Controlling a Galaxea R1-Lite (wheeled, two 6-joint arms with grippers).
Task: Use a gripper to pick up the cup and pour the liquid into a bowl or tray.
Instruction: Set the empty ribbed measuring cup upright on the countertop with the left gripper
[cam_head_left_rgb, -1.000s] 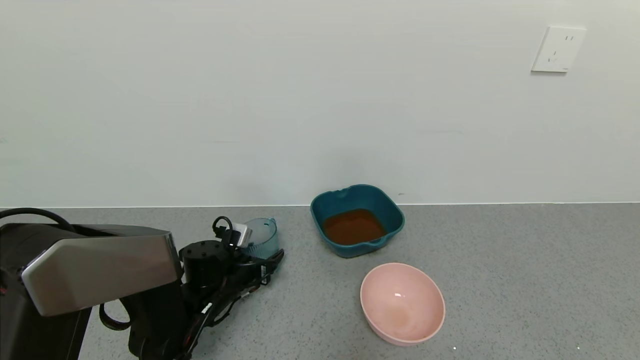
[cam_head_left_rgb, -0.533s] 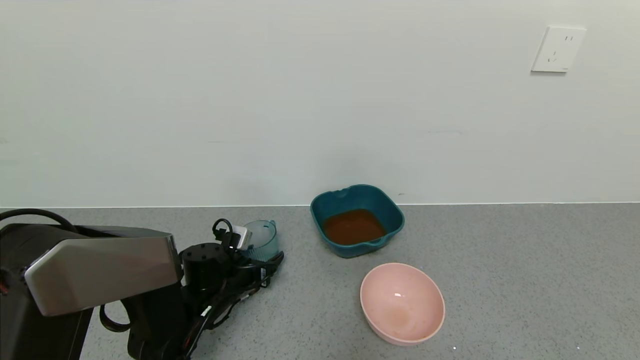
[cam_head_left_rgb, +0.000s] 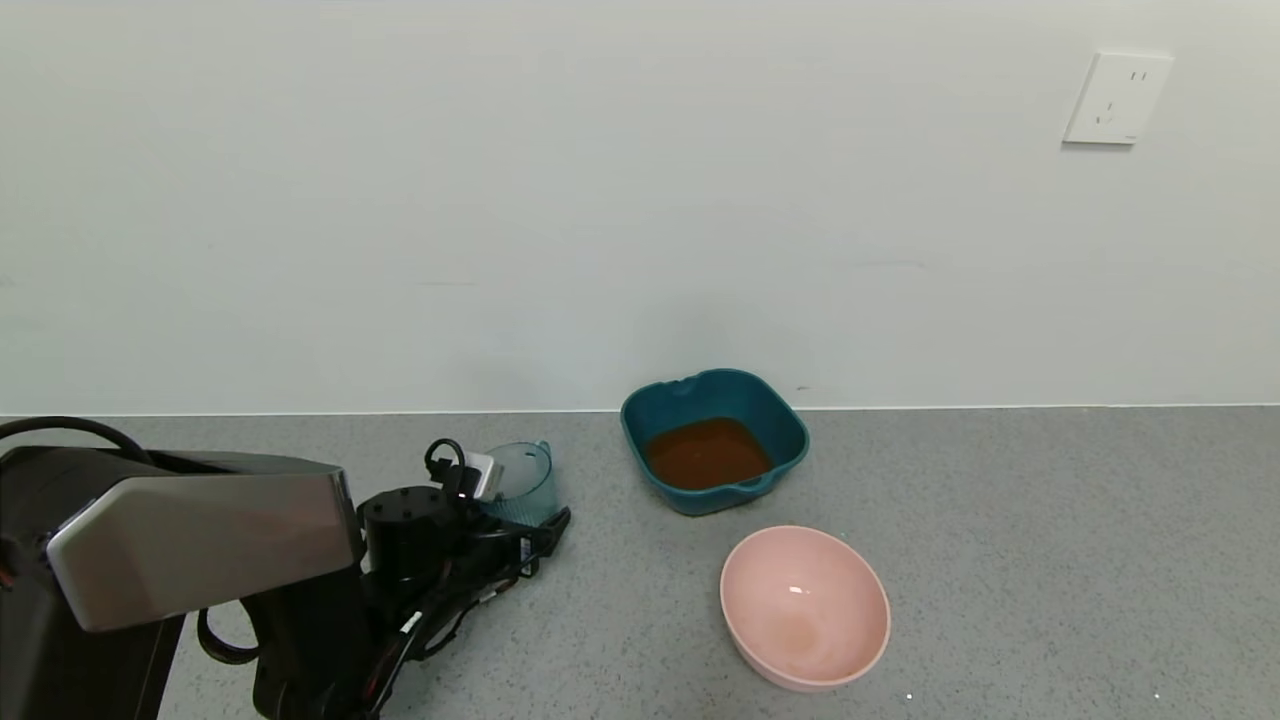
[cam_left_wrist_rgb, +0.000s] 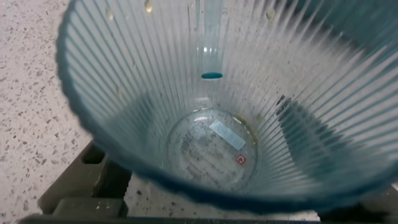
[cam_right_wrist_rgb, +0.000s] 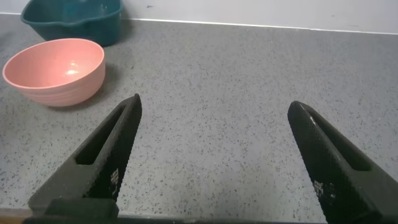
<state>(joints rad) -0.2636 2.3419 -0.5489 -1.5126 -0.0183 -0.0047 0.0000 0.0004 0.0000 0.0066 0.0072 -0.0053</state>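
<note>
The ribbed pale blue-green cup (cam_head_left_rgb: 527, 482) stands upright on the grey counter, left of the dark teal dish (cam_head_left_rgb: 640, 425). It looks empty: in the left wrist view its bare bottom (cam_left_wrist_rgb: 211, 146) shows. The reddish-brown liquid (cam_head_left_rgb: 708, 452) lies in the teal dish. My left gripper (cam_head_left_rgb: 532, 503) is low on the counter with its fingers (cam_head_left_rgb: 553, 522) on either side of the cup, opening. My right gripper (cam_right_wrist_rgb: 214, 109) is open and empty above bare counter; it does not show in the head view.
A round pink bowl (cam_head_left_rgb: 805, 605) sits in front of the teal dish, with a faint stain inside. Both also show in the right wrist view: the pink bowl (cam_right_wrist_rgb: 53, 68) and the teal dish (cam_right_wrist_rgb: 74, 18). A wall with an outlet (cam_head_left_rgb: 1115, 98) runs behind the counter.
The cup and the left gripper have come down a little onto the counter. The teal dish, the liquid and the pink bowl have not moved.
</note>
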